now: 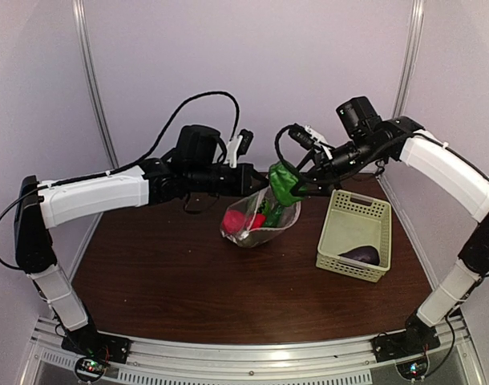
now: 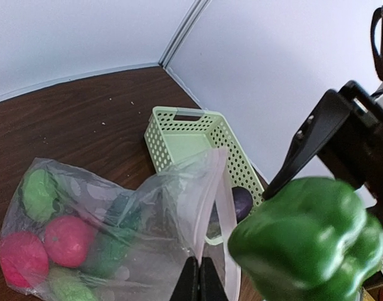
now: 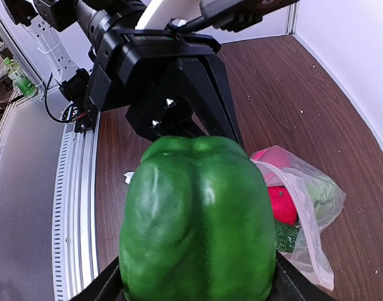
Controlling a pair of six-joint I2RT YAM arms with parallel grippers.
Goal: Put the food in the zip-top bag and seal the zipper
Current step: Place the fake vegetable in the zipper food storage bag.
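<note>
The clear zip-top bag [image 1: 259, 216] hangs at the table's middle with two red round toys [image 2: 69, 239] and several green pieces [image 2: 39, 192] inside. My left gripper [image 2: 199, 276] is shut on the bag's mouth edge [image 2: 211, 188] and holds it up. My right gripper [image 1: 302, 183] is shut on a green bell pepper [image 3: 201, 219] and holds it just above the bag's mouth; the pepper also shows in the top view [image 1: 283, 183] and the left wrist view [image 2: 307, 241]. A dark purple piece [image 1: 361, 255] lies in the basket.
A pale green perforated basket [image 1: 353, 210] stands on the right of the dark wooden table [image 1: 188, 281]. White walls close in the back and sides. A metal rail [image 1: 252, 357] runs along the near edge.
</note>
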